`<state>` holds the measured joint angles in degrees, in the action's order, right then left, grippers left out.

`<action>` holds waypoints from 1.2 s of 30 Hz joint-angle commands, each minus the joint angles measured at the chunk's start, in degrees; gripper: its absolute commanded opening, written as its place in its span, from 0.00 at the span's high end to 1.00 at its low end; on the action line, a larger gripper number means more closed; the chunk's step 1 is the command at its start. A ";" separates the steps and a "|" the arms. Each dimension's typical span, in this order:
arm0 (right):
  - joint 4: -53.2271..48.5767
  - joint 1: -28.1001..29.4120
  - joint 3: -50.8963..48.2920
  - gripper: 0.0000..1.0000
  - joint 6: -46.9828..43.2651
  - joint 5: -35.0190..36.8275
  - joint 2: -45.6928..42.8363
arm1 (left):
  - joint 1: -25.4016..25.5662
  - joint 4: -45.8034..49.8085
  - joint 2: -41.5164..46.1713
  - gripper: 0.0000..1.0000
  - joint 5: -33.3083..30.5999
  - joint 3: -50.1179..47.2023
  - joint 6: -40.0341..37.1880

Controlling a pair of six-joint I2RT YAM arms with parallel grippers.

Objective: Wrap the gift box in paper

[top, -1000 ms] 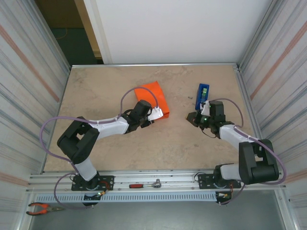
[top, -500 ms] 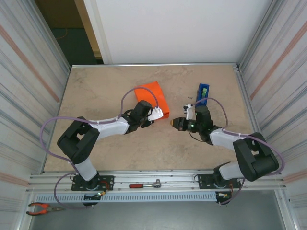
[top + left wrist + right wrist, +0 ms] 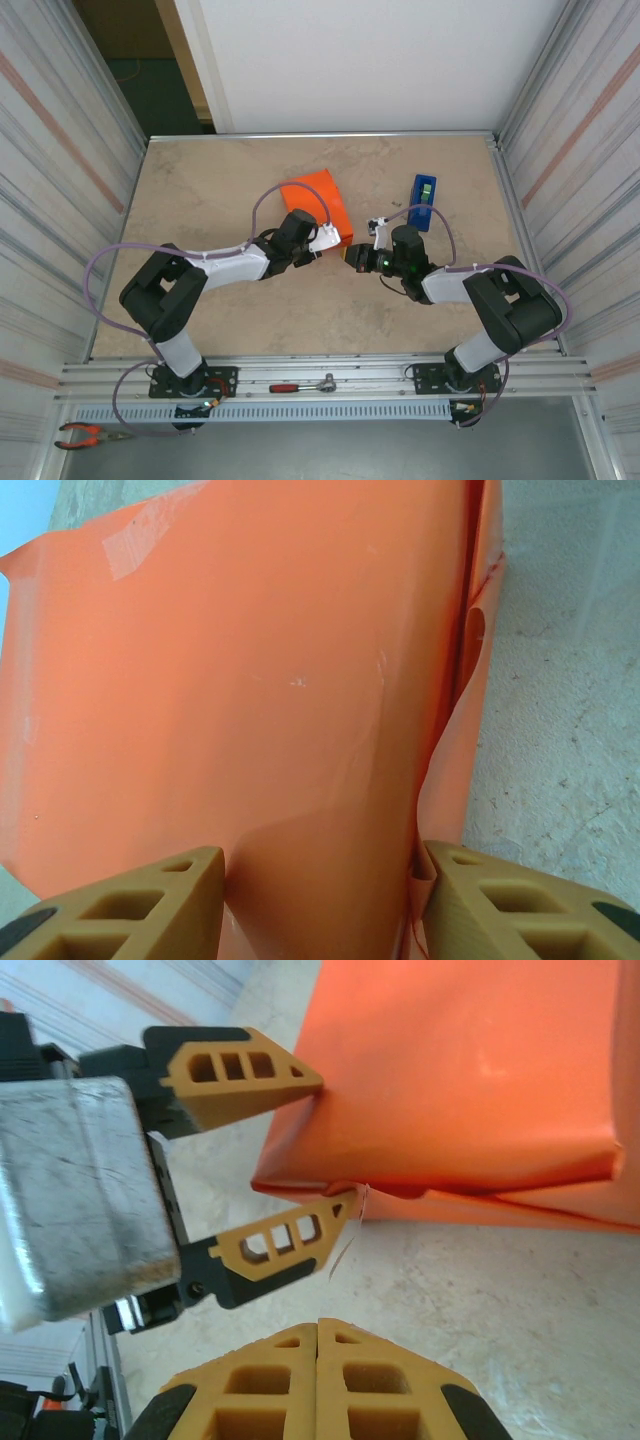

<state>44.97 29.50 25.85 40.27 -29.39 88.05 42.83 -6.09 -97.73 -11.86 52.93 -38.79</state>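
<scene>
The left pincer (image 3: 335,1140) clasps the paper (image 3: 250,680) at its edge; the right pincer (image 3: 318,1328), jaws pressed together, sits just beside the paper.

One paper (image 3: 318,200) parcel and one blue dispenser (image 3: 421,200) on one table (image 3: 200,190). Two grippers: left gripper (image 3: 335,240), right gripper (image 3: 352,257). Two hand tools: one red-handled ratchet (image 3: 300,386), one pair of pliers (image 3: 90,434).
</scene>
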 commanded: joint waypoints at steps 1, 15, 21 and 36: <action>4.28 0.86 -0.45 1.00 1.36 2.17 0.47 | 0.50 4.90 -2.46 0.49 1.22 -0.46 0.95; 11.96 1.79 0.08 1.00 4.92 4.61 5.53 | 0.50 5.08 -2.49 0.49 1.22 -0.37 0.93; 14.19 1.88 1.17 1.00 6.02 4.52 8.16 | 0.50 5.15 -2.59 0.49 1.25 -0.37 0.98; 16.88 2.06 2.38 1.00 7.41 4.41 12.03 | 0.63 5.26 -2.66 0.49 1.25 -0.37 0.75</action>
<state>59.33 31.18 26.98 46.50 -25.30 98.67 42.87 -6.02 -97.73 -11.88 52.93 -38.79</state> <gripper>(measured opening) 0.041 0.510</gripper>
